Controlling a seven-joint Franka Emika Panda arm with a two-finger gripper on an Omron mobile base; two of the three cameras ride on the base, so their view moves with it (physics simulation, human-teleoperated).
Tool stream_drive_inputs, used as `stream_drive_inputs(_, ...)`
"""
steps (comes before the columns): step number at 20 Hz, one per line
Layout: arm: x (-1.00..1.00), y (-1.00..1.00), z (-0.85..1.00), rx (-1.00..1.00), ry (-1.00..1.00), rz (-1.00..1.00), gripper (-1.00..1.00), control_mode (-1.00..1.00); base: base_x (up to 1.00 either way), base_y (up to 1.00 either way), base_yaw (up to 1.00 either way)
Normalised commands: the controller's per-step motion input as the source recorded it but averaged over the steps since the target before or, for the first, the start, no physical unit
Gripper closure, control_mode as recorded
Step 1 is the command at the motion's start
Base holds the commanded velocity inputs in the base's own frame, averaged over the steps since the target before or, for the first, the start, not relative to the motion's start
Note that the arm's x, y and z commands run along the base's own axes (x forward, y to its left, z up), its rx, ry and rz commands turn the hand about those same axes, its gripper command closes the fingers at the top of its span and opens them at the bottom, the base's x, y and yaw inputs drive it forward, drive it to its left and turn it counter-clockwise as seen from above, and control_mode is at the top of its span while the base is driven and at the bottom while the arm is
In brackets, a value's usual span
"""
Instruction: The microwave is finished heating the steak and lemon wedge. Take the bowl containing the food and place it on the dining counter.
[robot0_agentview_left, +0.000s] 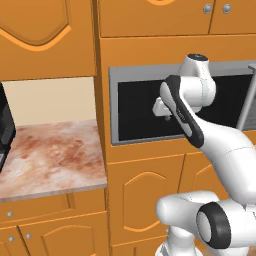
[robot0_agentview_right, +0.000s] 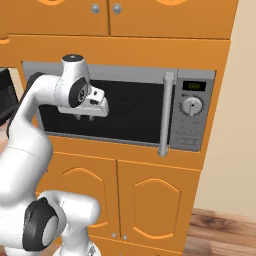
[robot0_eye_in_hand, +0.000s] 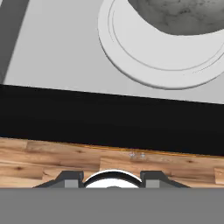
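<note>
The hand (robot0_agentview_right: 90, 118) hangs right at the wide grey-framed microwave (robot0_agentview_right: 120, 111), can't tell how wide it's spread, aimed down toward the mottled grey stone bowl (robot0_eye_in_hand: 183, 15) on its white round turntable plate (robot0_eye_in_hand: 144, 57), presumably lining up a grab.

One microwave (robot0_agentview_right: 120, 107), with one bar handle (robot0_agentview_right: 166, 114), one dial (robot0_agentview_right: 191, 105) and one display (robot0_agentview_right: 194, 86). One bowl (robot0_eye_in_hand: 183, 15) on one white round plate (robot0_eye_in_hand: 153, 57). One marble countertop (robot0_agentview_left: 50, 157). Two round cabinet knobs (robot0_agentview_right: 105, 8) above the microwave.
</note>
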Motion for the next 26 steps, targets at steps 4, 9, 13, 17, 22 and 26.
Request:
stream_drive_inputs(4,-0.41,0.0,-0.1,-0.01,-0.01,0.0,-1.0,-1.0,0.0,0.0,0.0)
stream_drive_inputs(9,-0.99,0.03,-0.44,-0.04,-0.2,0.0,-1.0,-1.0,0.0,0.0,0.0)
stream_drive_inputs(13,-0.61,0.11,-0.25,-0.07,-0.26,0.0,-1.0,-1.0,0.0,0.0,0.0)
stream_drive_inputs(17,0.0,0.0,0.0,0.0,0.0,0.0,-1.0,-1.0,0.0,0.0,0.0)
stream_drive_inputs(22,-0.07,0.0,0.0,0.0,0.0,0.0,-1.0,-1.0,0.0,0.0,0.0)
stream_drive_inputs(26,-0.06,-0.08,0.0,0.0,0.0,0.0,-1.0,1.0,-0.07,-0.17,0.0)
